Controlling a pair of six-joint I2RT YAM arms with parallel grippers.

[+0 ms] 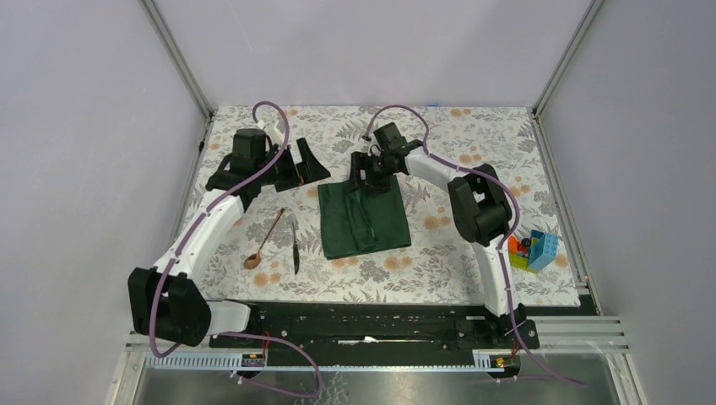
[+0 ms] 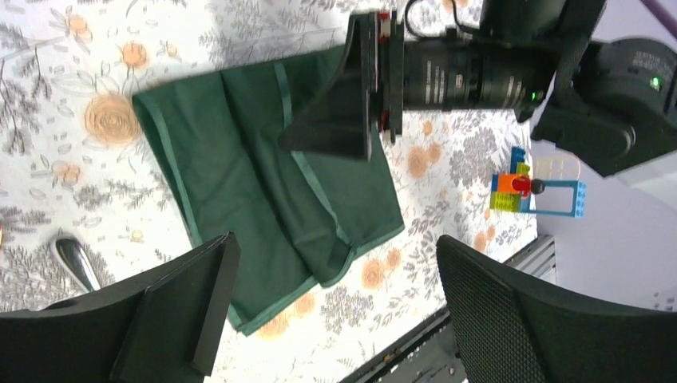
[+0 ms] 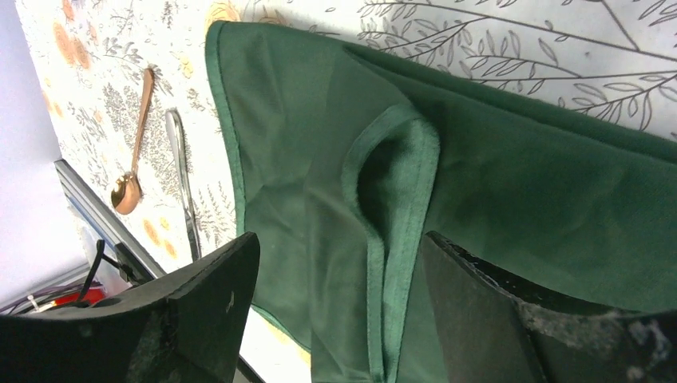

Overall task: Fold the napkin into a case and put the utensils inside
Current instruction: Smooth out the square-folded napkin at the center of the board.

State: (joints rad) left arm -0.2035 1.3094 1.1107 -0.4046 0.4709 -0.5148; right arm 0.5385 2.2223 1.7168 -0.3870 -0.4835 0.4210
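Observation:
The dark green napkin (image 1: pixel 365 221) lies folded on the floral tablecloth, a hemmed flap running down its middle. My right gripper (image 1: pixel 371 181) hovers open over its far edge. In the right wrist view the flap's hem (image 3: pixel 399 239) runs between the spread fingers of that gripper (image 3: pixel 339 295), which touch nothing. A copper spoon (image 1: pixel 263 240) and a thin dark knife (image 1: pixel 295 245) lie side by side left of the napkin. My left gripper (image 1: pixel 297 173) is open and empty beyond them, left of the napkin's far corner. The left wrist view shows the napkin (image 2: pixel 263 183) past the wide-open gripper (image 2: pixel 335 295).
A small pile of bright toy blocks (image 1: pixel 532 249) sits near the right edge of the tablecloth (image 1: pixel 473 135), close to the right arm's elbow. A black rail (image 1: pixel 363 325) runs along the near edge of the table. Grey walls enclose the other sides.

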